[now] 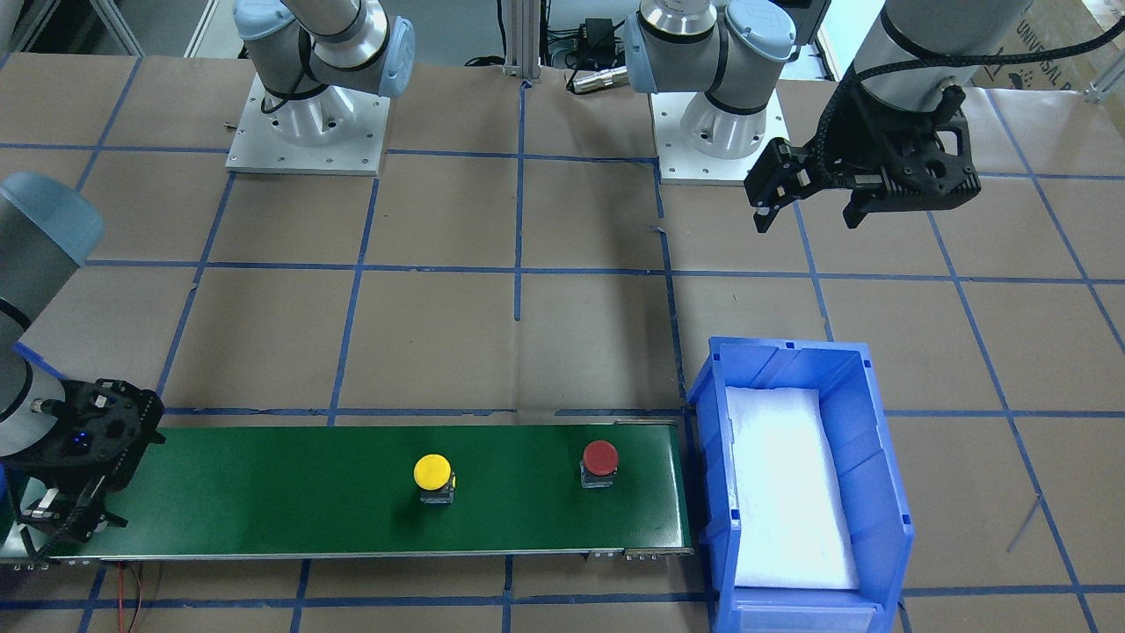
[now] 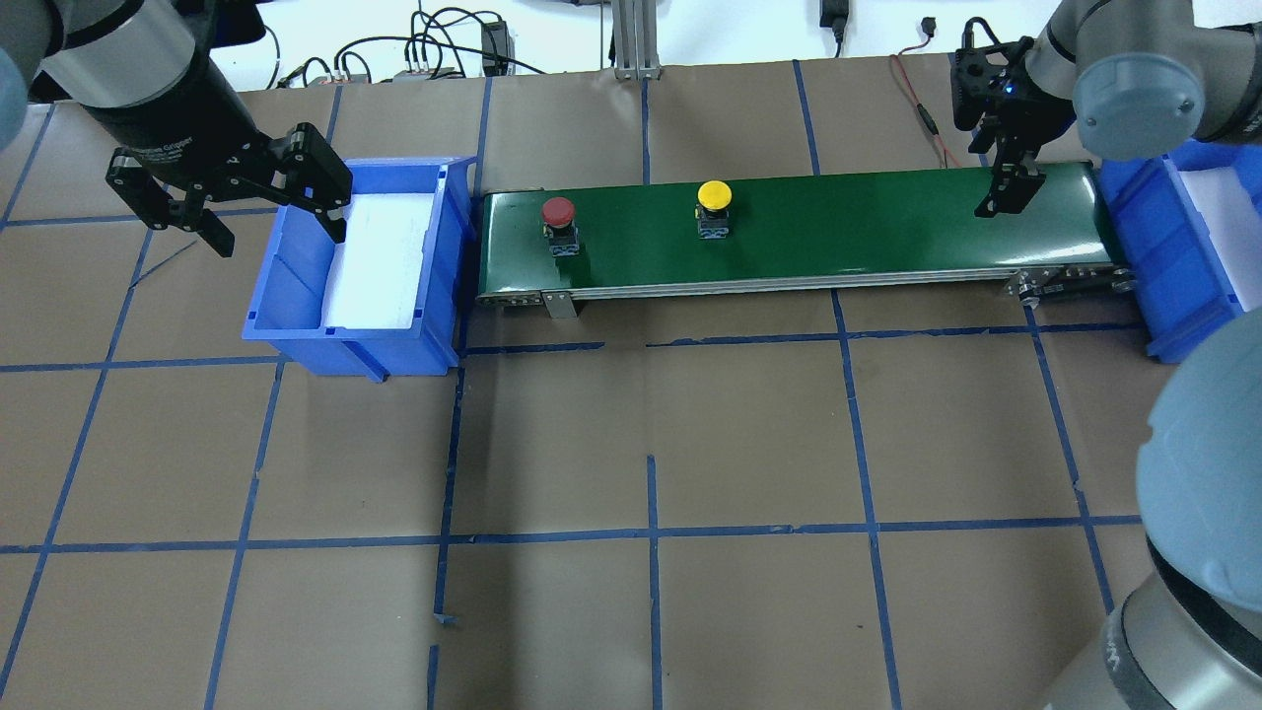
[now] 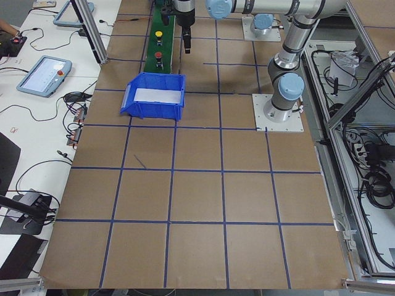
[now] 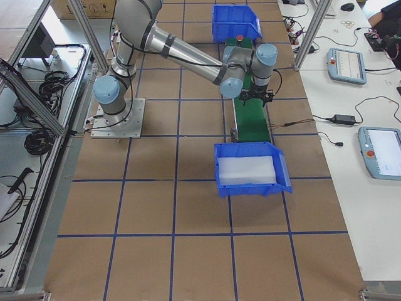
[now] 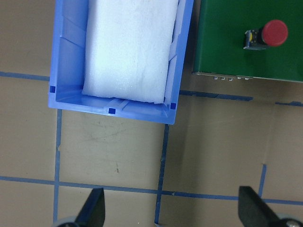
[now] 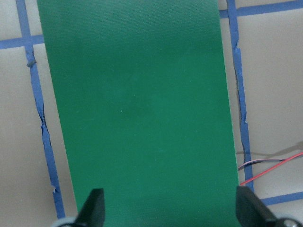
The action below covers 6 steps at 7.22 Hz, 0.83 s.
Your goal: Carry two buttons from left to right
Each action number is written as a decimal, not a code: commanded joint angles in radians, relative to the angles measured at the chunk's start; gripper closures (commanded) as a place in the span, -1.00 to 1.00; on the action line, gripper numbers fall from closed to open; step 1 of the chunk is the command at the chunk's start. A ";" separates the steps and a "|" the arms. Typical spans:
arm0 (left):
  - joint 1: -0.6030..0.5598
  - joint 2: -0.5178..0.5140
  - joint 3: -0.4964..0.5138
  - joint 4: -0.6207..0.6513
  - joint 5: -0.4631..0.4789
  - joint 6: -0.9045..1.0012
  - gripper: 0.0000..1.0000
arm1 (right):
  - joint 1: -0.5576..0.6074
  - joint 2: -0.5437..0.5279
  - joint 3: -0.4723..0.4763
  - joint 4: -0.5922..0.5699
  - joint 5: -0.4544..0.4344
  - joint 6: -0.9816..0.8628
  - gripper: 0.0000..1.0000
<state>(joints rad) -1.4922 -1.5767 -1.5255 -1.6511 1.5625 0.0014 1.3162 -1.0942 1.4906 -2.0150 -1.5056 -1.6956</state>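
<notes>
Bright, even overhead light in all views; shadows soft, faint. White foam pad (image 1: pixel 782 492) in bin (image 1: pixel 866 475) near left gripper (image 1: pixel 807 220) blown out in front & overhead cams, texture shows only in left wrist cam. Wrist cams: fingertips (image 5: pixel 94 210) at bottom edge blurry, out of focus. Belt (image 6: pixel 137 94) under right gripper (image 6: pixel 170 213) sharp, matte, weave visible.

Wide gap between red button (image 2: pixel 558 210), yellow button (image 2: pixel 714 194); blue bin (image 2: pixel 345 350) beside belt (image 2: pixel 868 227) end.

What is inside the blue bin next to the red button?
Only a white foam pad lies in the bin. The pad covers the floor, so anything under it is hidden.
</notes>
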 commanded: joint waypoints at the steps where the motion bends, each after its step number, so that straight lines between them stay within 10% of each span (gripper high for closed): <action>1: -0.025 -0.003 -0.005 0.000 0.004 0.000 -1.00 | 0.000 0.000 0.011 -0.007 0.004 -0.001 -1.00; 6: -0.023 -0.002 -0.022 -0.009 0.016 0.009 -1.00 | 0.000 0.000 0.022 -0.045 -0.001 0.001 -1.00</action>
<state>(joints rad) -1.5169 -1.5798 -1.5433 -1.6591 1.5767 0.0132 1.3162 -1.0931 1.5120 -2.0591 -1.5062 -1.6962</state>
